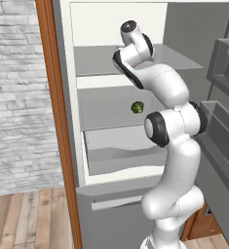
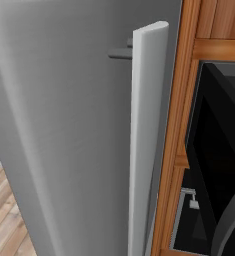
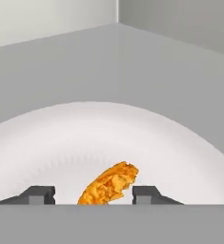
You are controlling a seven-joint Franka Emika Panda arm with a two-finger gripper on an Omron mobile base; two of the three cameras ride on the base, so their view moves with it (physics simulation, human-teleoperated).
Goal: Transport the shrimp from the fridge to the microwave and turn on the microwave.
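Nearest the hand camera, the hand (image 3: 93,194) shows its two dark fingertips (image 3: 39,194) standing apart, one on each side of the shrimp (image 3: 108,183). The right tip sits just beside the shrimp's upper end; whether either tip actually touches it cannot be told, and the left tip has a clear gap between itself and the food. The shrimp is a curved orange piece lying on a white plate (image 3: 108,133), near the plate's middle and tilted up toward the right. The plate rests on a grey fridge shelf (image 3: 147,62), whose surface runs back to the corner where a white inner wall meets a grey one.

In the left base view the white arm (image 1: 172,146) rises from the lower right and reaches into the open fridge (image 1: 82,192), its wrist bent in over the upper shelf (image 1: 96,61). One shelf lower, near the middle of that shelf, sits a small green item (image 1: 137,107), too small to name. Below it is a pale drawer (image 1: 118,146). A wooden upright (image 1: 55,121) borders the fridge on the left, with a white brick wall (image 1: 13,87) beyond it.

In the right base view the grey fridge door (image 2: 64,130) stands close, its light vertical handle (image 2: 146,135) running down its edge. Past the wooden frame (image 2: 176,140), a black appliance (image 2: 214,150) is set in the cabinet.
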